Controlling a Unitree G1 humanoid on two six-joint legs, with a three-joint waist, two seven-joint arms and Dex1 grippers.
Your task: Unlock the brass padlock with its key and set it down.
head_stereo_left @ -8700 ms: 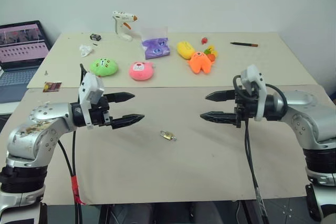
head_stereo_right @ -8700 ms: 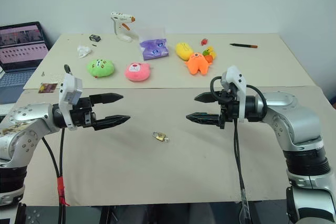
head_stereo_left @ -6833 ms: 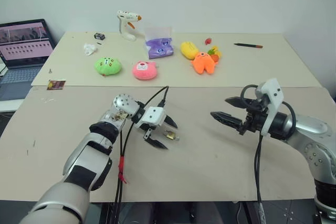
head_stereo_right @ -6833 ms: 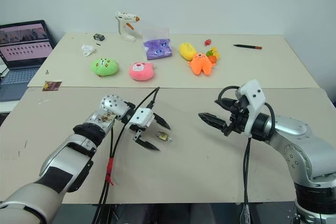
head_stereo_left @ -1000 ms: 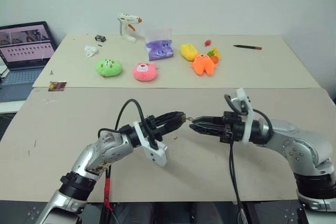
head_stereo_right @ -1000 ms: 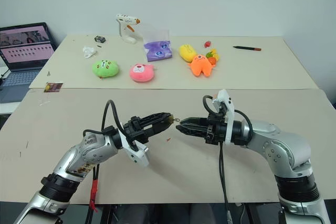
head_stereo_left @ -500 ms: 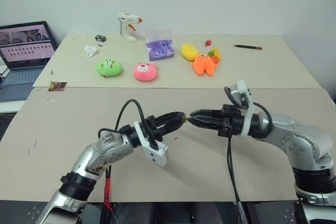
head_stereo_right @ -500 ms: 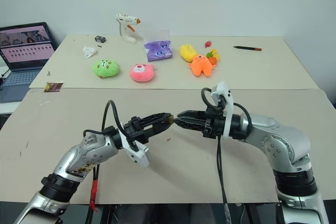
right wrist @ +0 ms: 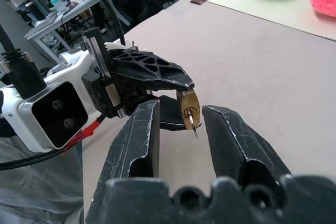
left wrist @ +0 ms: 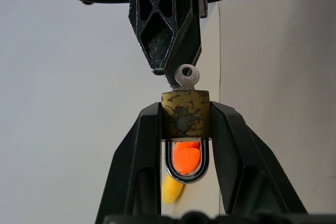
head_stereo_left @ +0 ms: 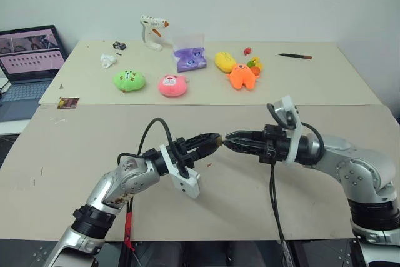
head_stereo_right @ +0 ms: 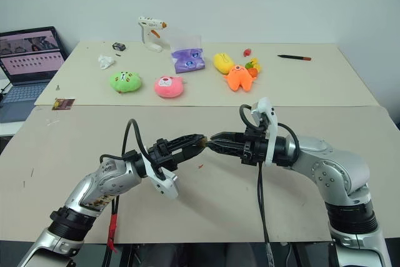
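Padlock: the brass padlock (left wrist: pixel 185 114) is off the table, raised over the near board between your two arms; its silvery shackle (left wrist: pixel 187 170) points back toward the left wrist and reads as closed, so count it locked.
Left gripper: your left gripper (left wrist: pixel 185 124) is clamped on the padlock body, one finger on each narrow edge; the grip looks square and centred; leave it alone while you work.
Key: the key (left wrist: pixel 186 76) sits in the keyway at the free end of the body, its round head sticking out toward the right arm.
Right gripper: your right gripper (right wrist: pixel 178 124) has its fingers apart, one on each side of the key, neither one touching it as far as the right wrist view shows.
Step in hand: taking hold of the key head so you can turn it.
How to do it well: ease the right fingers a little further on until the pads cover the flat head, not the thin shank; close gently and evenly; a one-sided touch could push the key askew or twist the lock in the left grip.
Turn: roll the right wrist about the key's own line; keep the left arm rigid as the counter-hold.
Check: watch the shackle in the left wrist view; it should spring free before you set the lock down.
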